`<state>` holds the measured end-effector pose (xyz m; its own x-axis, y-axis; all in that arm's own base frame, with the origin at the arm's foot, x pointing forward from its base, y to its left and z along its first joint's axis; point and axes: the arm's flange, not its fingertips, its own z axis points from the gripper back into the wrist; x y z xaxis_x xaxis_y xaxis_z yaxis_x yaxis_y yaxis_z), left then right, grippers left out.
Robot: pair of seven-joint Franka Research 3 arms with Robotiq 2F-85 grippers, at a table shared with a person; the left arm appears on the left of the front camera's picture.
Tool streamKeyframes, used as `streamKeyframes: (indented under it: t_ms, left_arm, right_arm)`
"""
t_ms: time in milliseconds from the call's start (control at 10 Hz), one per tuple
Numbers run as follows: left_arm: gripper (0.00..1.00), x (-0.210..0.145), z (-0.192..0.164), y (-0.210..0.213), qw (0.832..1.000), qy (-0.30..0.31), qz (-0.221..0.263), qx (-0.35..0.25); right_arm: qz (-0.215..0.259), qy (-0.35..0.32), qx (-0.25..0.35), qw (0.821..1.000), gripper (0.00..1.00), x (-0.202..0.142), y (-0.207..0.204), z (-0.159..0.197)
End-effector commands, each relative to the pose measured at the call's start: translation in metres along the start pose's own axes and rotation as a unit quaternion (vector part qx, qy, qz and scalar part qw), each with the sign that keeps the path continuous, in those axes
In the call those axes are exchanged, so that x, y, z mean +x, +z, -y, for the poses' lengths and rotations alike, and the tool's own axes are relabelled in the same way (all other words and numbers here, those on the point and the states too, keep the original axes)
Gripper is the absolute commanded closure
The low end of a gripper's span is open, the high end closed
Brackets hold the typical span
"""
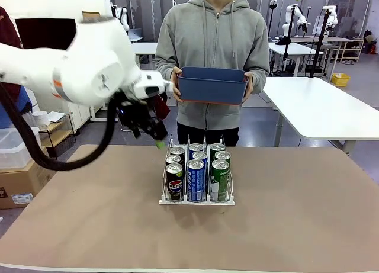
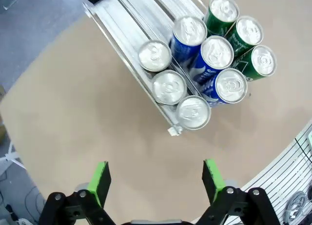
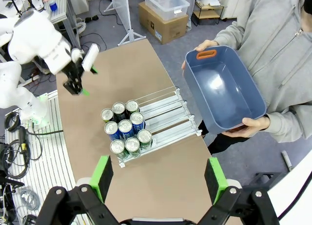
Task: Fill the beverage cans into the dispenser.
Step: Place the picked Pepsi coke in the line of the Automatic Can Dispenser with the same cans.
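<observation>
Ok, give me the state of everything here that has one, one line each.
Dispenser: upright on the table, all three lanes loaded.
Beverage cans: nine, standing upright in the lanes.
Blue bin: empty, held by the person.
Left gripper: open, empty.
Right gripper: open, empty.

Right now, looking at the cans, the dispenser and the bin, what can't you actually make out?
- Front view: the rear beverage cans show tops only; front cans hide their labels.
- Front view: the blue bin interior is hidden by its front wall; the right wrist view shows it empty.
- Left wrist view: the dispenser far end is cut off by the top edge.
- Right wrist view: can lettering is too small to read.
</observation>
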<state>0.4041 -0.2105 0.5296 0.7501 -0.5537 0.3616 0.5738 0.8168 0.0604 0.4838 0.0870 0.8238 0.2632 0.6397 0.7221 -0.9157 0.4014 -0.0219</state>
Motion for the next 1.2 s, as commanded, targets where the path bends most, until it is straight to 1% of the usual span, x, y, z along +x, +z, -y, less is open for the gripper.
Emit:
streamKeyframes:
  t_ms: [0, 200, 300, 400, 500, 600, 800, 900, 1100]
  left_arm:
    - [0.00, -0.002, -0.036, 0.055, 0.999, -0.014, 0.020, -0.039]
    - [0.00, 0.006, -0.067, 0.104, 0.993, -0.044, 0.054, -0.091]
    - [0.00, 0.013, -0.078, 0.122, 0.989, -0.053, 0.060, -0.120]
    - [0.00, 0.018, -0.089, 0.141, 0.986, -0.067, 0.069, -0.134]
    - [0.00, 0.021, -0.099, 0.162, 0.982, -0.081, 0.090, -0.147]
    - [0.00, 0.022, -0.100, 0.178, 0.978, -0.088, 0.108, -0.153]
    - [0.00, 0.025, -0.104, 0.210, 0.974, -0.101, 0.162, -0.118]
    - [0.00, 0.024, -0.098, 0.224, 0.972, -0.103, 0.181, -0.108]
    - [0.00, 0.028, -0.091, 0.238, 0.970, -0.110, 0.202, -0.084]
  right_arm:
    - [0.002, 0.000, -0.001, 1.000, 0.00, 0.001, 0.002, 0.000]
    - [0.002, 0.000, -0.001, 1.000, 0.00, 0.001, 0.002, 0.000]
    - [0.002, 0.000, -0.001, 1.000, 0.00, 0.001, 0.002, 0.000]
    - [0.002, 0.000, -0.001, 1.000, 0.00, 0.001, 0.002, 0.000]
    - [0.002, 0.000, -0.001, 1.000, 0.00, 0.001, 0.002, 0.000]
    - [0.002, 0.000, -0.001, 1.000, 0.00, 0.001, 0.002, 0.000]
    - [0.002, 0.000, -0.001, 1.000, 0.00, 0.001, 0.002, 0.000]
    - [0.002, 0.000, -0.001, 1.000, 0.00, 0.001, 0.002, 0.000]
    - [0.002, 0.000, -0.001, 1.000, 0.00, 0.001, 0.002, 0.000]
